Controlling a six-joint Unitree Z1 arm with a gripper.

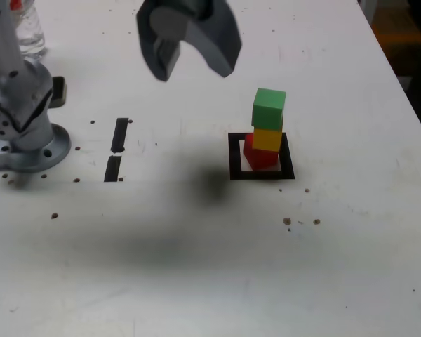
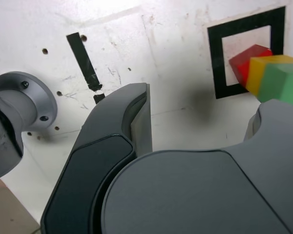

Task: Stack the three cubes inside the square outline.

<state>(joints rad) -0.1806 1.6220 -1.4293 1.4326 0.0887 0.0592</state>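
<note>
With green [image 1: 269,107] on yellow [image 1: 267,138] on red [image 1: 258,154] inside the outline [image 1: 235,156], right of centre, stacking looks finished; the gripper [image 1: 192,69], jaws apart and empty at top centre, need only retreat.

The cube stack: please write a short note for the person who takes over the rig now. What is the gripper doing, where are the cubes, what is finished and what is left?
Gripper: open, empty, raised above the table, up and toward the exterior view's left of the stack, touching nothing.
Cubes: red cube at the bottom, yellow cube on it, green cube on top. The upper cubes sit slightly offset, so the tower is not perfectly straight.
Square outline: the red cube stands on its white centre.
Done: all three cubes are stacked inside the outline.
Left: apparently nothing; just keep the arm clear of the tower.
</note>
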